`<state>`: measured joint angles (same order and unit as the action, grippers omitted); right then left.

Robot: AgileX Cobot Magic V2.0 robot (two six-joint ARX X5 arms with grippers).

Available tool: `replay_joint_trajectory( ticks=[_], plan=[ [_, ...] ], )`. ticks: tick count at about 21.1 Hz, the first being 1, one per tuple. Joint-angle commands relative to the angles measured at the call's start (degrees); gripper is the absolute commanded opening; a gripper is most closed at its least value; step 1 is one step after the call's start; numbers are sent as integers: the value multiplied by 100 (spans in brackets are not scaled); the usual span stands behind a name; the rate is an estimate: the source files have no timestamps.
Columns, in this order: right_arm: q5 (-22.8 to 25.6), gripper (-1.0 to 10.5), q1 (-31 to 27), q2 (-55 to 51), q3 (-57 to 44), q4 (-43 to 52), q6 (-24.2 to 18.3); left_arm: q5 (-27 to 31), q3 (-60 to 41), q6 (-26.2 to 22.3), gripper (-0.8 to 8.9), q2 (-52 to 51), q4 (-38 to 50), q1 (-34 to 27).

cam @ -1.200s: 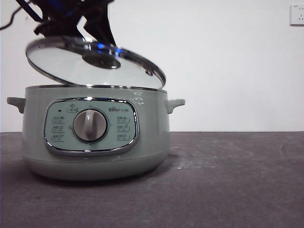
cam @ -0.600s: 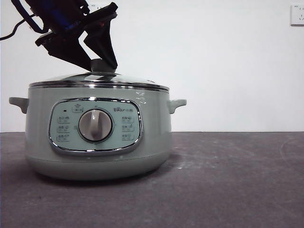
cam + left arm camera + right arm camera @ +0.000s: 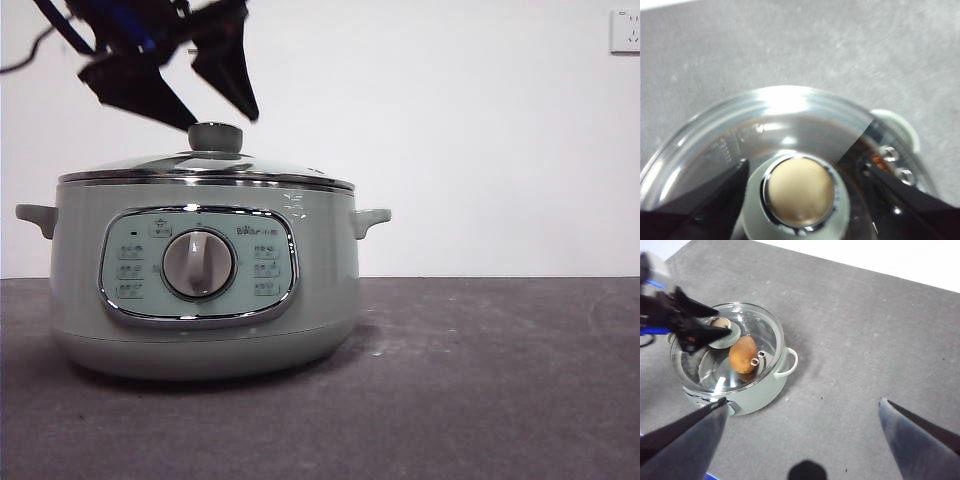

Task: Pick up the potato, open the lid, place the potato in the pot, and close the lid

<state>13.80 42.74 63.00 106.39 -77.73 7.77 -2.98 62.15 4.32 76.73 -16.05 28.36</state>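
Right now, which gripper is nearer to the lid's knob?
Left. The left gripper hovers just above the knob, jaws open either side. The right gripper is high above the table, well away from the pot.

- The left end effector point(image 3: 213, 92) is matt black, with two flat, wedge-shaped jaws that taper to sharp tips.
- Behind those jaws, blue parts show amid black housing, and a thin dark cable loops away.
- The right end effector point(image 3: 800, 437) has two broad dark jaws, greyish-black and triangular, with plain smooth faces and no visible markings.
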Motion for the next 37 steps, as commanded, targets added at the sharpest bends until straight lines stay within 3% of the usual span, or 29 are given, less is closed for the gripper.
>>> replay_joint_trajectory(
  ticks=[1, 6, 9, 10, 11, 17, 22, 32, 37],
  plan=[
    [192, 499, 7, -2, 4, -66, 35, -13, -15, -2, 385, -546, -120, 48],
    [745, 479, 7, -164, -197, -57, 59, -210, -15, -4, 380, -1908, -691, 61],
    [929, 167, 7, -433, -629, 77, 133, -656, -15, -4, 342, -2610, -1187, 61],
    [927, 74, 7, -529, -802, 203, 146, -645, -15, -11, 213, -2782, -1381, 61],
    [925, -8, 7, -686, -1040, 402, 144, -619, -15, -83, -8, -2964, -1624, 61],
    [925, -16, 7, -1735, -2767, 1917, 144, -229, -31, -339, -8, -3560, -2315, 63],
    [905, -16, 9, -2573, -4540, 3224, 168, 39, -356, -459, -8, -4074, -2354, 96],
    [852, -16, 22, -3053, -6979, 5233, 264, 136, -2135, -409, -8, -5018, -1270, 98],
    [713, -16, 31, -2986, -7685, 6050, 509, 140, -3121, -90, -8, -5230, -374, 98]
  ],
)
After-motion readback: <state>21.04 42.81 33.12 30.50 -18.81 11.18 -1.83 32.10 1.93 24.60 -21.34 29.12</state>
